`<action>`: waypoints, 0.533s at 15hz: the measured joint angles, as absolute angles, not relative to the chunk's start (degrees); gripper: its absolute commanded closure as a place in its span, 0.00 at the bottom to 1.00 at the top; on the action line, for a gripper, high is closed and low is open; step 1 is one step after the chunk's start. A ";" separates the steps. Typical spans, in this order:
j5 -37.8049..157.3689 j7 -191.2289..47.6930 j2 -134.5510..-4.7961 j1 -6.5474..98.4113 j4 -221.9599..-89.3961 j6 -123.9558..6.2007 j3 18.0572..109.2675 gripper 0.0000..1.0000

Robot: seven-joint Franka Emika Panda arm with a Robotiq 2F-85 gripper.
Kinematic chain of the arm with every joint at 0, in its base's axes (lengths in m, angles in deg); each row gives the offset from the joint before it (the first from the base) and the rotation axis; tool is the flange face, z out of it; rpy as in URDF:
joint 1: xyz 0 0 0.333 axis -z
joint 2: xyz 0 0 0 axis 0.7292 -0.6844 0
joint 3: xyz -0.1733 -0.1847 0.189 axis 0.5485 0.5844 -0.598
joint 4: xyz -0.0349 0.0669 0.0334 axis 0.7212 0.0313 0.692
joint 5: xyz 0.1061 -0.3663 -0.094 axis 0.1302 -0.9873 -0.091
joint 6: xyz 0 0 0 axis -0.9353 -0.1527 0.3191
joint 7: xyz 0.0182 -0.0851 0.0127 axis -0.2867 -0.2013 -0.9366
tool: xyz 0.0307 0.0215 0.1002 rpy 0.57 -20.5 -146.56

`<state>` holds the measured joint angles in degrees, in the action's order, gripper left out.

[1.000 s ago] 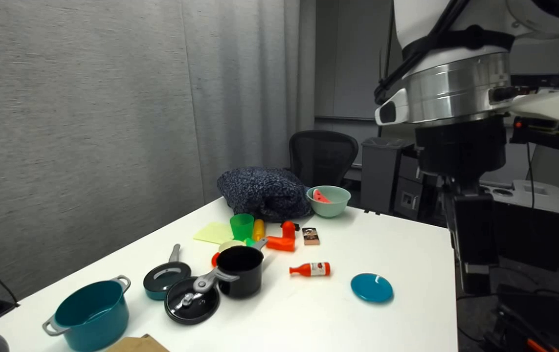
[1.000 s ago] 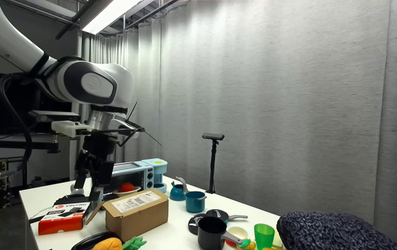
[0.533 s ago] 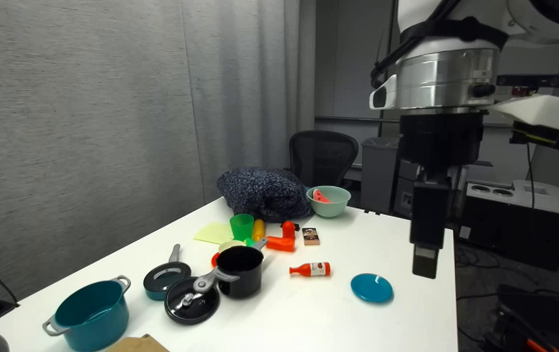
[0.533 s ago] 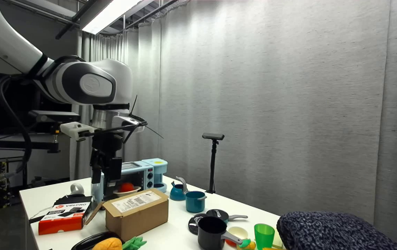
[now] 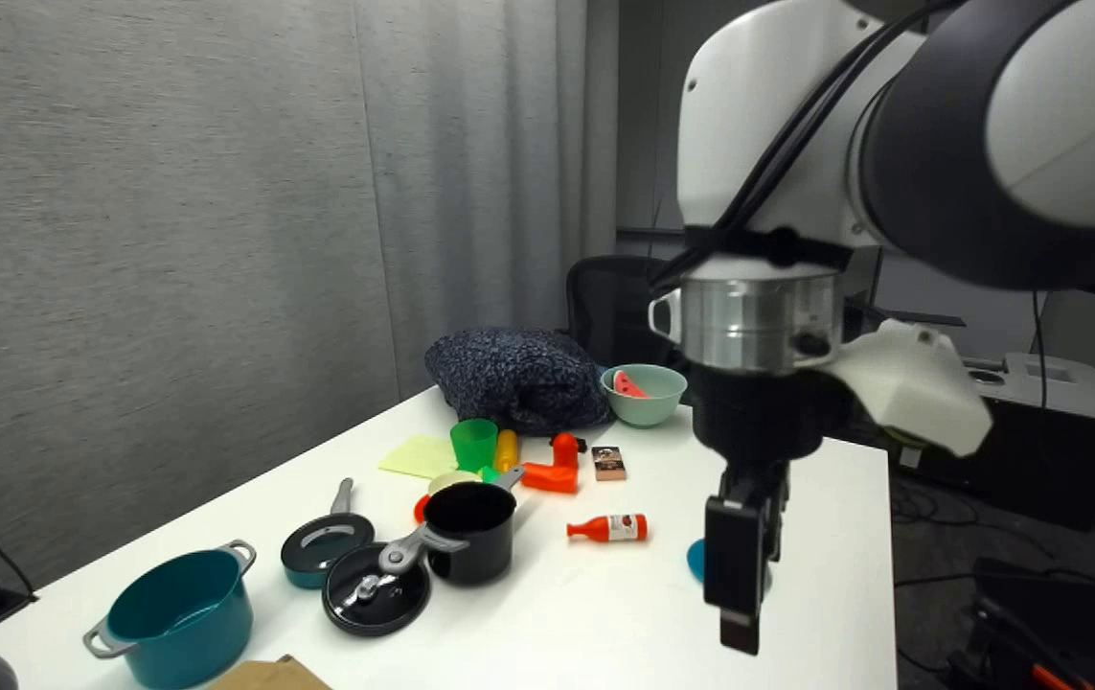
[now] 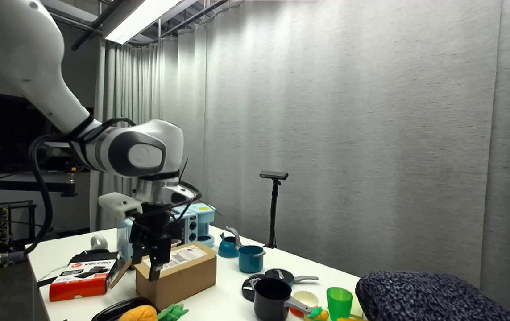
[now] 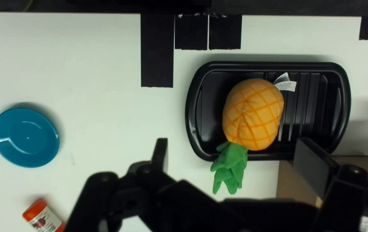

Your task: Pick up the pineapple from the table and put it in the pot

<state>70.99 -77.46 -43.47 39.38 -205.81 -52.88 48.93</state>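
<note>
**Two spread fingers (image 7: 314, 167) near a plump orange plush pineapple (image 7: 253, 114), nothing gripped**

I'd call this the approach: the black two-fingered gripper (image 7: 234, 153) hangs above the white flat-topped table (image 5: 604, 623), seemingly on the leaf side of the long black ridged tray (image 7: 306, 100). The pineapple lies in that tray, its green cloth leaves (image 7: 229, 167) spilling over the rim. What's called for next, as I judge it, is to shift over the tray so the fat body comes between the fingers, then drop and squeeze, minding the rim and the brown cardboard box (image 6: 188, 281) just beside it. Those fingers stand wide apart, enough for the fruit, I'd guess; they hold nothing, and I can see no contact. The grey-handled round black pot (image 6: 271, 298) stands well apart from the tray.
</note>
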 measured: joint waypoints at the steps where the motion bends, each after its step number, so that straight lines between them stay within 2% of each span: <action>1: 71.61 -76.51 -46.34 39.24 -204.74 -52.88 48.99 0.00; 4: 72.27 -75.22 -51.45 39.09 -201.76 -52.83 49.08 0.00; 8: 72.28 -75.19 -51.76 39.04 -201.02 -52.72 49.10 0.00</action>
<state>72.28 -75.19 -51.76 39.04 -201.02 -52.72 49.10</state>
